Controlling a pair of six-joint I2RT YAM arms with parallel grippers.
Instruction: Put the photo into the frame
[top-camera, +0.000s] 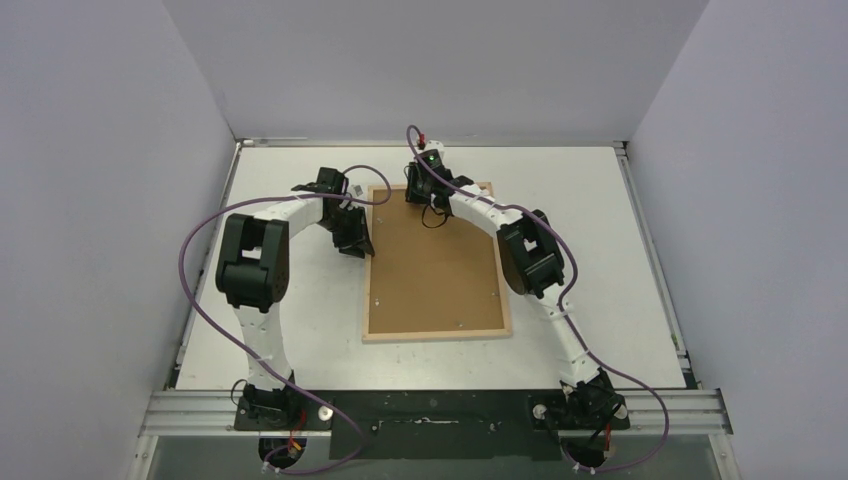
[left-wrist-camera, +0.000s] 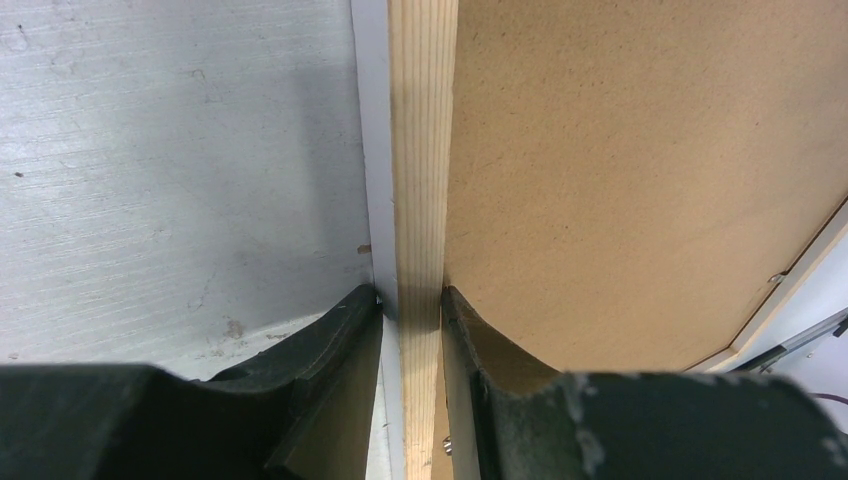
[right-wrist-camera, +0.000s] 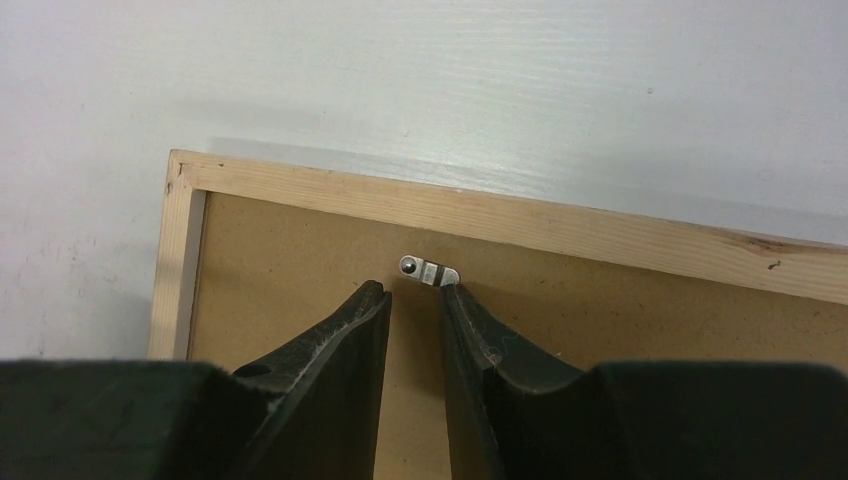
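Observation:
The frame (top-camera: 437, 334) lies face down mid-table, its pale wood back up, with the brown backing board (top-camera: 435, 265) sitting in it. The photo is not in view. My left gripper (top-camera: 362, 247) is shut on the frame's left rail (left-wrist-camera: 420, 150), one finger outside on the table side and one inside on the board (left-wrist-camera: 620, 150); its jaws (left-wrist-camera: 411, 298) touch both sides of the rail. My right gripper (top-camera: 425, 196) is over the board near the frame's far rail (right-wrist-camera: 500, 215), narrowly open (right-wrist-camera: 415, 290) and empty. Its right fingertip (right-wrist-camera: 452, 295) touches a small metal turn tab (right-wrist-camera: 428, 270).
The white table (top-camera: 280, 340) is enclosed by grey-white walls on the left, right and far sides. An aluminium rail (top-camera: 440, 410) with both arm bases runs along the near edge. Small metal tabs (top-camera: 458, 323) show at the board's edges.

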